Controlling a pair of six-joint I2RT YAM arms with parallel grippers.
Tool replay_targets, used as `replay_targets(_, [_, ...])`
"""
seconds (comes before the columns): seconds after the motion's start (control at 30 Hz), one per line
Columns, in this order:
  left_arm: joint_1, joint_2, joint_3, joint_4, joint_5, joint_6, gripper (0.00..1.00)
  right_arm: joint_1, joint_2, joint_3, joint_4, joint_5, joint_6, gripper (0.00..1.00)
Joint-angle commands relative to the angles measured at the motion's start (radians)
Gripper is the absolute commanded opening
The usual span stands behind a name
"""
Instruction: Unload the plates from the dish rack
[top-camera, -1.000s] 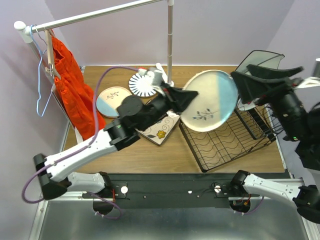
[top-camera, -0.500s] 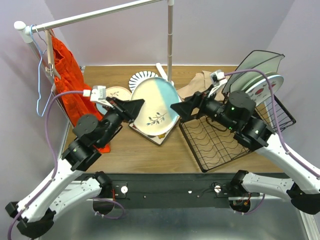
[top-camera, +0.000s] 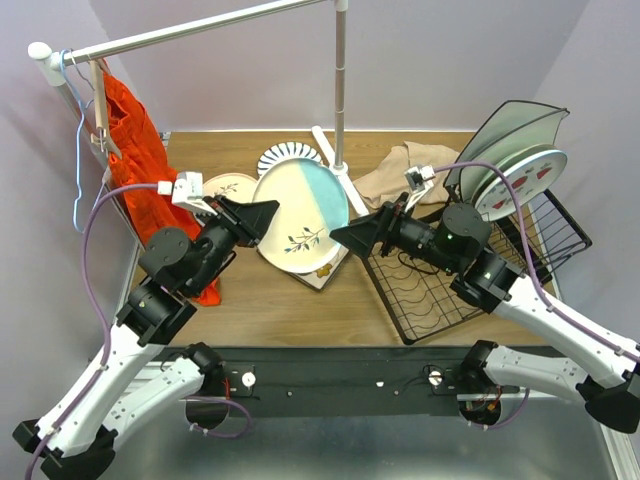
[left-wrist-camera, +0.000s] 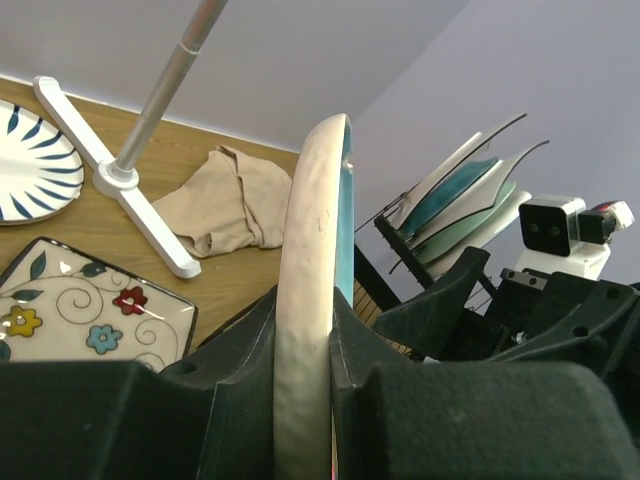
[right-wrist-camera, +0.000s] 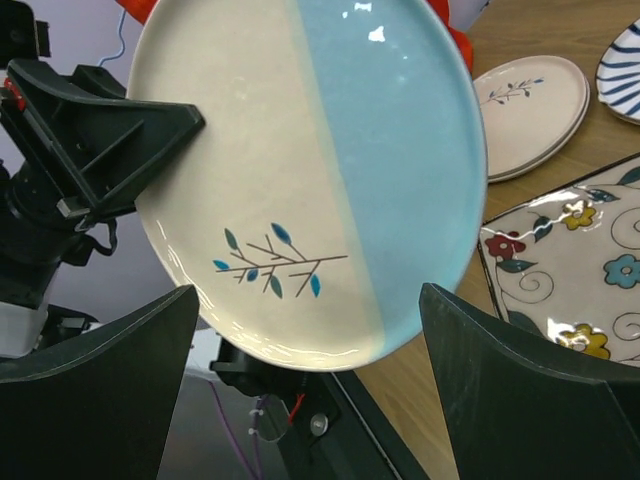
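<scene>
The wooden surface (top-camera: 290, 310) carries the black wire dish rack (top-camera: 420, 300) on its right side and the white clothes rail (top-camera: 340, 90) standing far and left of it. The big change is the round cream-and-blue plate (top-camera: 300, 215). A second ago it hung above the rack's flat base with the left arm stretched across to it. Now it is well left of the rack, tilted on edge over the square floral plate (top-camera: 322, 272), and the left arm has drawn back with it. The left claw (top-camera: 268, 212) is clamped on the plate's left rim, as its wrist view shows plainly. The right claw (top-camera: 345, 235) has swung in from the far right and now faces the plate's right edge with its jaws spread wide, holding nothing. So this plate is out of the rack and probably about to be passed to the right claw. The red-spotted plate (top-camera: 520, 180) and the dark scalloped plate (top-camera: 515, 125) remain upright in the slots. How many plates stand there is hard to count, as their rims overlap. Whether the held plate touches the floral one cannot be told.
</scene>
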Motion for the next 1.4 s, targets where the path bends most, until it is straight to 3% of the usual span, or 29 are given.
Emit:
replay_targets(0.0, [0.098,0.021,0.046,0.177,0.191,-0.074,0.00,0.001,-0.030,-0.061,0.107,0.016,0.074,1.00])
replay_targets(0.13, [0.212,0.047,0.034,0.243,0.369,-0.114,0.00,0.001,-0.056,-0.090,0.110,0.059,0.077,1.00])
replay_targets(0.27, [0.302,0.056,0.029,0.275,0.455,-0.137,0.00,-0.001,-0.096,-0.131,0.110,0.156,0.116,1.00])
replay_targets(0.43, [0.388,0.085,0.000,0.370,0.611,-0.218,0.00,-0.001,-0.076,-0.137,0.142,0.153,0.139,1.00])
replay_targets(0.67, [0.404,0.099,-0.073,0.521,0.715,-0.349,0.00,-0.013,-0.022,-0.165,0.318,0.027,0.178,1.00])
replay_targets(0.9, [0.407,0.094,-0.136,0.619,0.762,-0.435,0.00,-0.022,-0.024,-0.231,0.481,0.012,0.206,0.97])
replay_targets(1.03, [0.410,0.093,-0.178,0.670,0.771,-0.482,0.00,-0.027,-0.007,-0.254,0.559,-0.007,0.251,0.87])
replay_targets(1.37, [0.431,0.110,-0.233,0.737,0.781,-0.545,0.00,-0.030,0.008,-0.286,0.607,-0.027,0.310,0.49])
